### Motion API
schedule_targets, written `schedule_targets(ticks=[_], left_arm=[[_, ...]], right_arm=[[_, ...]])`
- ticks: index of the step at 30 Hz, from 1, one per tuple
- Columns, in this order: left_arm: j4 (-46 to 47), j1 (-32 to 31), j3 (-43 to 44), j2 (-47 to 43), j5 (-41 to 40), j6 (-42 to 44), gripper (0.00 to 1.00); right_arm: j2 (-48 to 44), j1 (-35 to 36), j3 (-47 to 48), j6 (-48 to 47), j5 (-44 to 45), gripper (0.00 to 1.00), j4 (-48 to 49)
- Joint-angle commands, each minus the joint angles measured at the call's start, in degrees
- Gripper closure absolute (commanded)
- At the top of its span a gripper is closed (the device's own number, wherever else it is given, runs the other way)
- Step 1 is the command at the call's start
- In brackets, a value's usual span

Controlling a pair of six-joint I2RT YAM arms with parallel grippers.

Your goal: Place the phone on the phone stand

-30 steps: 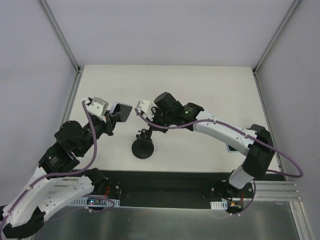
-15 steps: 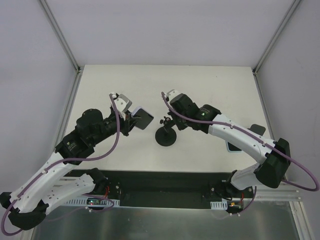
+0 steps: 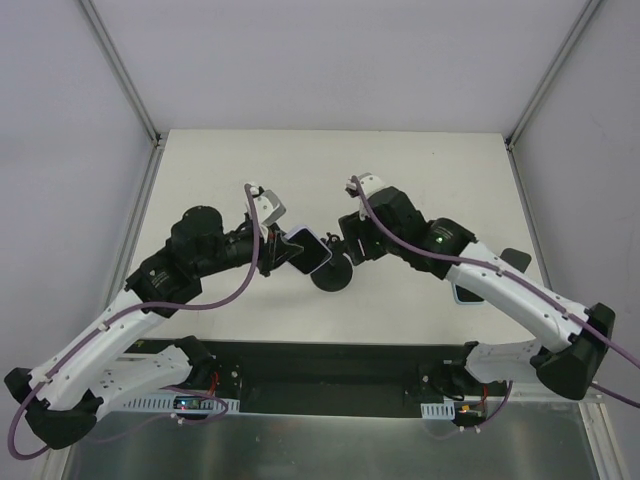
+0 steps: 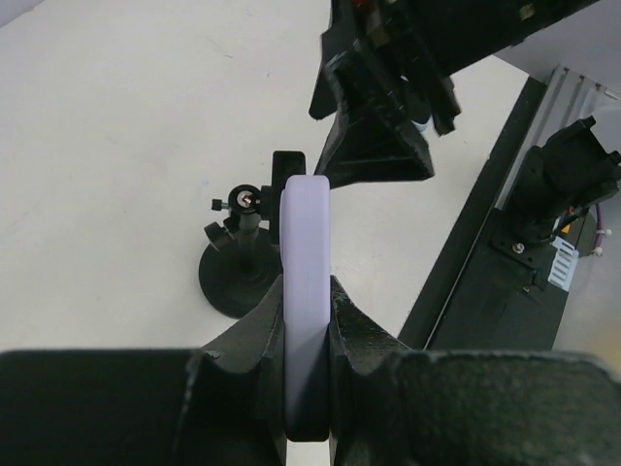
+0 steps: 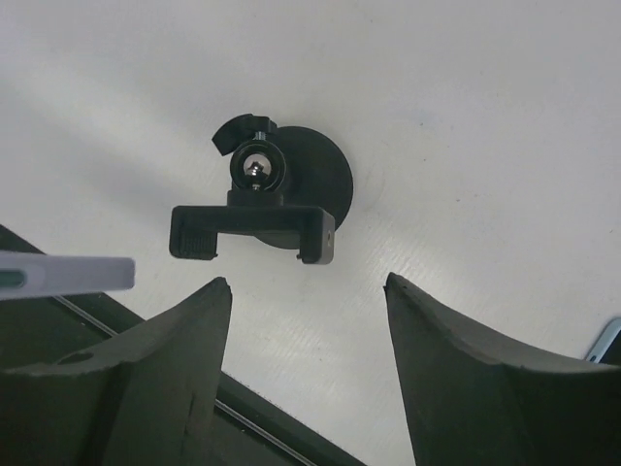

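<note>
The phone (image 3: 309, 253), pale lavender with a dark screen, hangs above the table, with my left gripper (image 3: 287, 250) shut on it. In the left wrist view the phone (image 4: 307, 243) shows edge-on between the two fingers (image 4: 354, 325). The phone stand (image 3: 332, 274) sits upright just right of the phone, its round base (image 4: 225, 282) on the table. My right gripper (image 3: 352, 240) hovers over the stand. The right wrist view shows that gripper (image 5: 309, 286) open and empty, with the stand's bracket (image 5: 254, 229) just beyond the fingertips. The phone's edge (image 5: 68, 275) enters from the left.
A light blue flat object (image 3: 467, 296) lies on the table under the right arm, with a dark piece (image 3: 515, 258) beside it. A black strip (image 3: 330, 365) runs along the near table edge. Metal frame posts (image 3: 120, 70) and pale walls enclose the table.
My right gripper carried the stand to the right, then opened and let go of it. My left arm has brought the phone rightward, close beside the stand.
</note>
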Motion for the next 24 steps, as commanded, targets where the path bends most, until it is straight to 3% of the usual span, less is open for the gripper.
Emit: schedule_targets(ticks=[1,5,9,12,14,19,24], left_arm=[[6.4,0.3,5.2,1.4,6.2,0.2,1.0],[6.5,0.3,8.2,8.1,16.0,0.2,1.0],[6.5,0.3,12.1,11.9,19.9,1.6,1.0],[6.5,0.4,12.7,10.5,20.0,3.8,1.0],[5.7,0.6,12.6,8.5,19.6,4.9,1.0],[2.3,1.2,10.7,4.4,14.1,5.4,1.0],[1.6,1.3,7.7,0.8,11.8,4.8,1.0]], right_arm=[[-7.8,-2.0,-1.7,-3.1,-4.0,0.32,1.1],[-14.6,-8.3,-6.4,-6.0,-7.0,0.24,1.8],[-18.7,-14.3,-11.9,-8.0,-21.7,0.2,7.2],[-18.4,-17.5,-14.5,-8.7,-33.0,0.23,11.7],[-17.1,-17.8,-15.1,-9.6,-35.4,0.28,14.9],[-13.6,-16.3,-14.5,-11.8,-33.0,0.37,16.6],[-10.0,-10.4,-11.0,-13.7,-17.8,0.4,13.5]])
